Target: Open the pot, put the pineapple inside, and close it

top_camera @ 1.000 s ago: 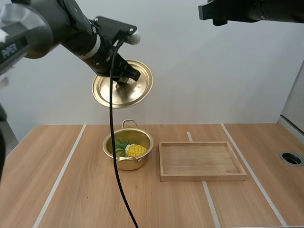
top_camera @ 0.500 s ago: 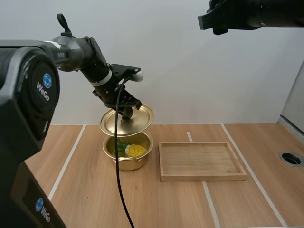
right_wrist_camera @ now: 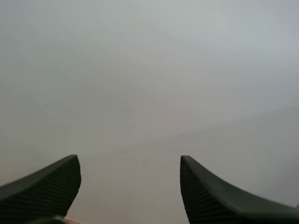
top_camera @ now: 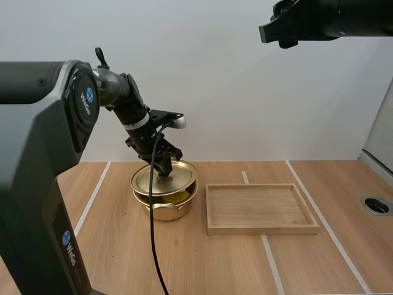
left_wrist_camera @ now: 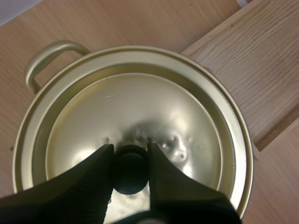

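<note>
A gold pot point(top_camera: 164, 208) stands on the table left of the wooden tray. Its gold lid point(top_camera: 161, 179) is held just above the pot's rim, slightly tilted, and a strip of the yellow pineapple point(top_camera: 178, 196) shows under its front edge. My left gripper point(top_camera: 163, 168) is shut on the lid's black knob point(left_wrist_camera: 129, 162), with the pot's rim and one handle point(left_wrist_camera: 46, 58) visible around the lid point(left_wrist_camera: 140, 116). My right arm is high at the back right; my right gripper point(right_wrist_camera: 128, 186) is open, facing a blank wall.
A shallow wooden tray point(top_camera: 261, 208) lies just right of the pot, its corner point(left_wrist_camera: 261, 70) close to the pot's rim. A round hole point(top_camera: 376, 205) sits in the table at the far right. Bare table lies in front and to the left.
My left gripper has carried the lid down from high above the pot to just above its rim, covering the pineapple. The right arm has barely moved.
</note>
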{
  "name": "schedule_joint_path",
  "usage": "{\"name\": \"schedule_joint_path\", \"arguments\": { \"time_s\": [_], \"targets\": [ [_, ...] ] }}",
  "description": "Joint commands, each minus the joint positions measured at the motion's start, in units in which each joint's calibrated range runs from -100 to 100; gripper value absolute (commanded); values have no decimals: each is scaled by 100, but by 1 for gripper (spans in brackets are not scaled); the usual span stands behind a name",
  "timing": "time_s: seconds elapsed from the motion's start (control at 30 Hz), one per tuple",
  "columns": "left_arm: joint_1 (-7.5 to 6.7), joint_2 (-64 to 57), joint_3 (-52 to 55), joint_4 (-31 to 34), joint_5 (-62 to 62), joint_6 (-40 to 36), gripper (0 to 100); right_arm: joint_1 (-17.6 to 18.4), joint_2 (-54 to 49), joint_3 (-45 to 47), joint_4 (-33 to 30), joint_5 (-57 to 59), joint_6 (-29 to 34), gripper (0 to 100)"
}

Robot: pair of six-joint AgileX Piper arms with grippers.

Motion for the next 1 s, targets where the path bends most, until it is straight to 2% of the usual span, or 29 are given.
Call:
{"name": "schedule_joint_path", "arguments": {
  "time_s": [0.0,0.53,0.97],
  "targets": [
    [-8,65,1,24,63,13,0,-22,-65,-9,-39,-32,2,100],
    [-8,252,142,201,136,22,1,-22,-65,-9,-39,202,2,100],
    [-8,252,434,201,55,111,15,-22,-65,-9,-39,401,2,100]
  ]
}}
